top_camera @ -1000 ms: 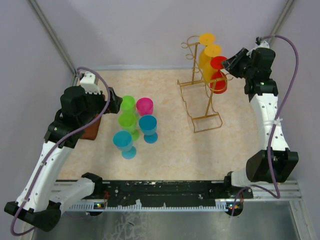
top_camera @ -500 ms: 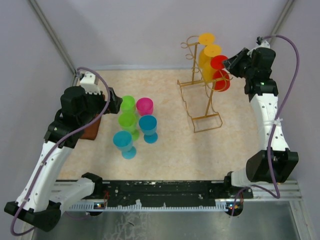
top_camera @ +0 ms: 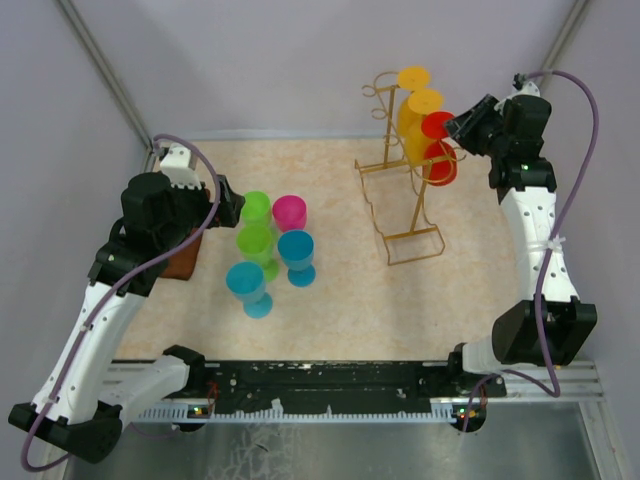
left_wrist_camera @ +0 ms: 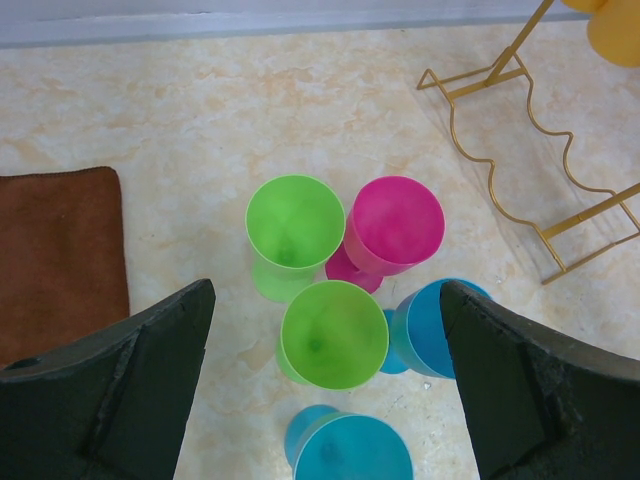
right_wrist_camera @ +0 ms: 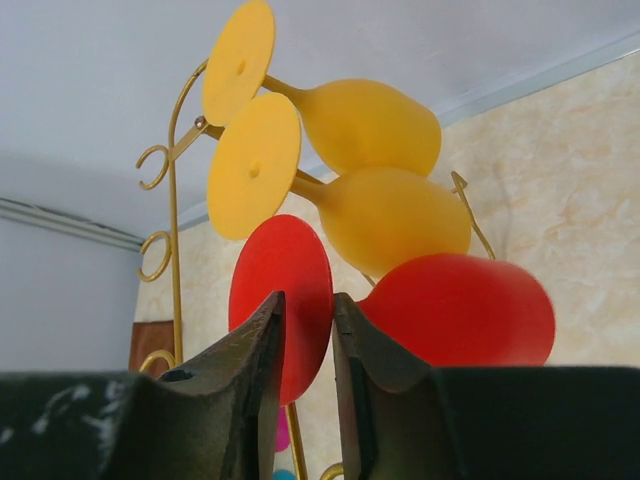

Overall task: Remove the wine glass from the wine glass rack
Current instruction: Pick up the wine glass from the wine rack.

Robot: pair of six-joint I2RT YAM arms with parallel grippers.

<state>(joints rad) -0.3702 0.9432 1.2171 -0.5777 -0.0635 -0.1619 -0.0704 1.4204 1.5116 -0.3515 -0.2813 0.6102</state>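
Nearest to the arm bases, two blue cups (top_camera: 247, 282) (top_camera: 296, 250) are standing upright on the worktop (top_camera: 350, 300). Two green cups (top_camera: 255, 240) (top_camera: 256, 208) and a pink cup (top_camera: 290, 212) are crowding just behind them in one tight cluster, and a brown cloth (top_camera: 185, 262) is lying to their left. The left hand (left_wrist_camera: 325, 295) is hovering over this cluster with its fingers (left_wrist_camera: 130, 380) spread wide, touching nothing. Farther back on the right, the wine glass rack (top_camera: 418, 212) is standing on the worktop, well apart from the cups. It is carrying three glasses foot-uppermost on its upper rails: two yellow wine glasses (top_camera: 413, 77) (top_camera: 424, 101) toward the far end and one red wine glass (top_camera: 437, 125) (top_camera: 441, 163) nearer the right arm. The right hand (right_wrist_camera: 305, 310) is hovering at rack height just beside the red glass. In the right wrist view its fingers (right_wrist_camera: 250, 370) are sitting almost pressed together, a narrow slit between them, directly in front of the foot of the red wine glass. They are not pinching it, and the stem is lying hidden behind the foot.
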